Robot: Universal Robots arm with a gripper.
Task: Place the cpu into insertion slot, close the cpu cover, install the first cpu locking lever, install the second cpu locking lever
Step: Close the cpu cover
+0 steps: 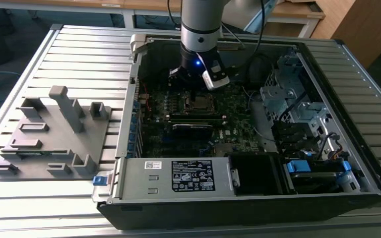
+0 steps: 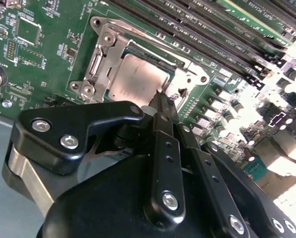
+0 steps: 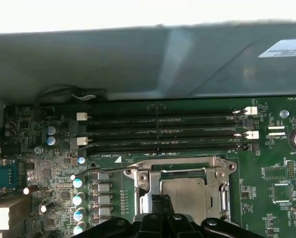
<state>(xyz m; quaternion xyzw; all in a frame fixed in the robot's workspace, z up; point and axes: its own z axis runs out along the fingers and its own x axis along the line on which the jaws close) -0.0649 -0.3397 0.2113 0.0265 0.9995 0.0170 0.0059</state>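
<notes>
The cpu [image 2: 138, 79] lies flat in the insertion slot [image 1: 197, 102] on the green board, its grey top showing. The silvery cpu cover [image 2: 97, 64] lies down around it, and the chip shows through its square window in both wrist views. My gripper [image 2: 161, 101] is shut, its black fingertips pressed together at the socket's edge, right by the chip's corner. From the first wrist view, the gripper [image 3: 160, 201] sits at the cover's near side over the cpu [image 3: 183, 191]. A thin wire lever [image 3: 105, 170] runs along the socket's far side. In the exterior view the gripper [image 1: 189, 78] hangs just behind the socket.
Long black memory slots [image 3: 162, 131] run beside the socket, with the case wall [image 3: 138, 59] behind them. A power supply [image 1: 177, 176] and drive bays [image 1: 296, 109] crowd the case. A grey fixture plate [image 1: 45, 134] stands on the slatted table at the exterior view's left.
</notes>
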